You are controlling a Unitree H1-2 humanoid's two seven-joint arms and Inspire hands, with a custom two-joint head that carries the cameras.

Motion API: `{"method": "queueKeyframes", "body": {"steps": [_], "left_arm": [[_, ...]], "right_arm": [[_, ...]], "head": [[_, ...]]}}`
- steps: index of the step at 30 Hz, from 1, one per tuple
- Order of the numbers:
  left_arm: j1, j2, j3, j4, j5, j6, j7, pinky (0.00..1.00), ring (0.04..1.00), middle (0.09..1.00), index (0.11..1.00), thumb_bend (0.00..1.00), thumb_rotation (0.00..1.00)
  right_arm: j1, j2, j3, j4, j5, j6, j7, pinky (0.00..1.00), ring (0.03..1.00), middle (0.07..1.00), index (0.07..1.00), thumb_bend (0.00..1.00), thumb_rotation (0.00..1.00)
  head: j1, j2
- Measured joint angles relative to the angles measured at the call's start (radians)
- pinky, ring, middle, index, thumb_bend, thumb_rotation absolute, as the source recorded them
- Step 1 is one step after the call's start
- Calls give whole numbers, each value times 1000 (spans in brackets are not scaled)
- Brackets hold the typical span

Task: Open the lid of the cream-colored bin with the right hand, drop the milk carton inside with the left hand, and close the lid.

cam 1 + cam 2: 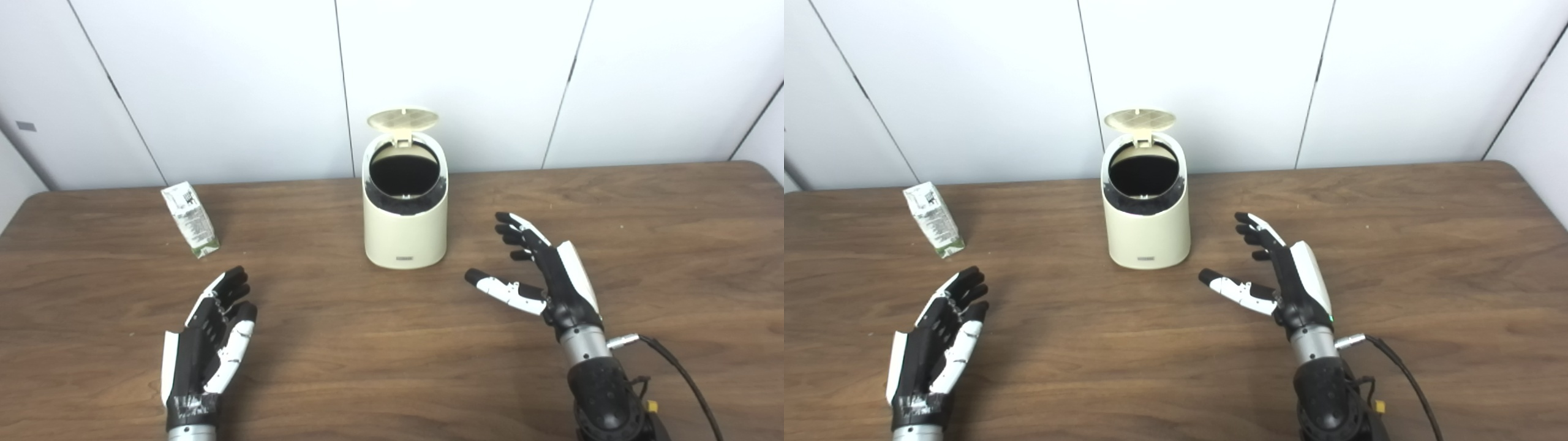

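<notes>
The cream-colored bin (404,233) stands upright at the middle of the wooden table (674,208). Its round lid (403,119) is flipped up at the back and the dark inside shows. The milk carton (190,219) stands tilted on the table at the far left, well apart from the bin. My left hand (211,343) is open and empty, palm inward, near the front left, short of the carton. My right hand (542,272) is open and empty, thumb out, to the right of the bin and a little in front of it.
White wall panels (453,73) rise right behind the table's far edge. A black cable (683,373) runs from my right wrist toward the front right.
</notes>
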Motion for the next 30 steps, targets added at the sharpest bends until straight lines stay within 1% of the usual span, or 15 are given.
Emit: {"method": "queueKeyframes", "body": {"steps": [2,3,4,7,11,14,15,17,18,19,21,22,25,27,30], "left_arm": [[0,1,0,0,-1,1,-1,787,836,843,864,549,555],[0,2,0,0,-1,1,-1,786,836,843,865,542,551],[0,3,0,0,-2,2,-2,786,835,843,865,539,543],[0,5,4,-2,-9,18,-3,802,856,861,877,530,553],[-1,12,12,-2,-41,28,-8,803,879,883,899,571,516],[-3,18,24,-2,-26,42,4,799,872,879,901,613,511],[-4,21,28,-3,-11,54,9,818,869,876,899,630,469],[-6,27,41,-7,24,70,28,833,837,854,884,731,326],[-6,28,54,-10,47,80,40,833,837,854,884,731,326],[-8,29,63,-13,67,95,52,849,826,840,880,782,285],[-12,32,77,-20,103,125,76,861,820,835,882,818,251],[-16,33,83,-27,113,140,82,837,817,838,885,842,226],[-38,34,97,-67,115,150,88,810,815,845,886,867,209],[-61,37,106,-85,114,159,94,774,814,847,879,868,200],[-98,43,121,-99,116,186,103,801,805,849,877,852,179]], "right_arm": [[15,1,-5,-5,0,3,1,724,820,854,850,521,579],[27,3,-11,-10,3,4,1,736,827,863,857,515,609],[40,6,-18,-16,7,5,0,779,853,883,875,517,685],[71,8,-36,-18,34,4,1,858,918,951,934,521,858],[83,8,-55,1,79,-16,-3,843,924,971,968,547,875],[83,7,-53,13,87,-44,-8,910,958,985,977,556,920],[83,6,-52,12,91,-46,-7,925,968,991,980,547,940],[83,6,-52,13,100,-48,-5,944,975,990,979,534,984],[83,4,-55,13,107,-48,-4,944,975,990,979,534,984],[83,2,-59,13,114,-49,-3,943,972,985,975,529,994],[83,-4,-70,14,128,-55,-3,949,971,981,971,527,999],[83,-6,-76,14,140,-60,-3,958,974,981,972,535,1000],[83,-8,-92,17,174,-83,-3,945,965,981,972,562,994],[84,-8,-99,17,194,-86,0,946,967,985,974,574,991],[86,-16,-118,19,227,-90,9,938,960,979,972,564,958]], "head": [[1,0],[5,3],[20,2],[28,2],[26,3],[34,5],[34,5],[52,2],[52,2],[70,-5],[93,-8],[94,-8],[150,-9],[240,-15],[305,-28]]}}
